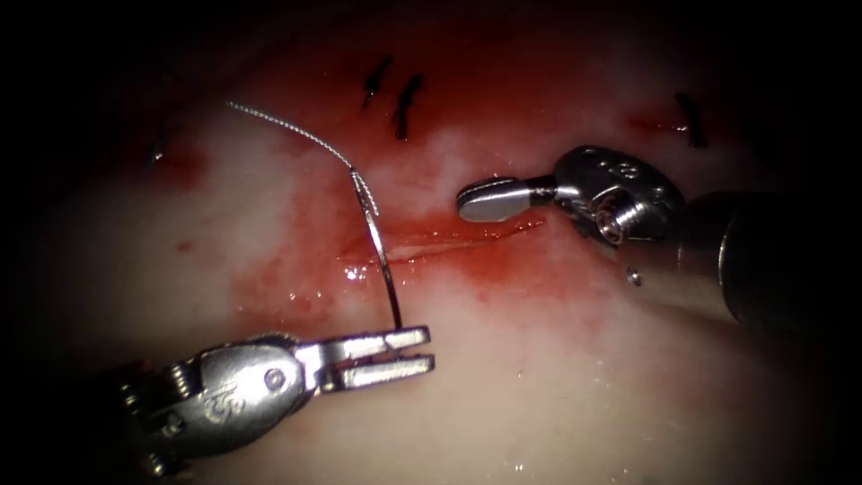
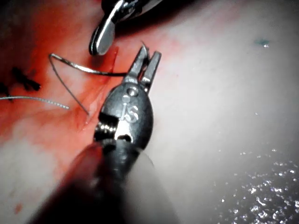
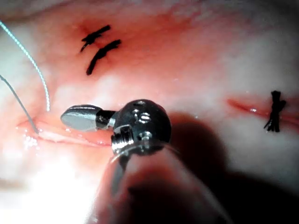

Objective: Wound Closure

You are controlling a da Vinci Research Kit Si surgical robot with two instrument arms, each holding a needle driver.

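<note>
The left hand (image 1: 409,348) pinches the needle (image 1: 382,251) at one end; it arcs up across the cut (image 1: 449,241), clear of the tissue (image 1: 584,386). Thin, stiff, slippery steel: better gripped mid-curve, I'd say. Thread (image 1: 287,130) trails off limp. The right hand (image 1: 489,199) hovers closed, holding nothing.

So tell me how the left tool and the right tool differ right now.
The left tool holds the needle near one end between its jaws; the right tool holds nothing. The left tool sits below the cut, near its left end, while the right tool hovers just above the cut, towards its right end. The left tool's jaws show side on as two bars; the right tool's show as one flat rounded face. Both are metal needle drivers over the tissue.
</note>
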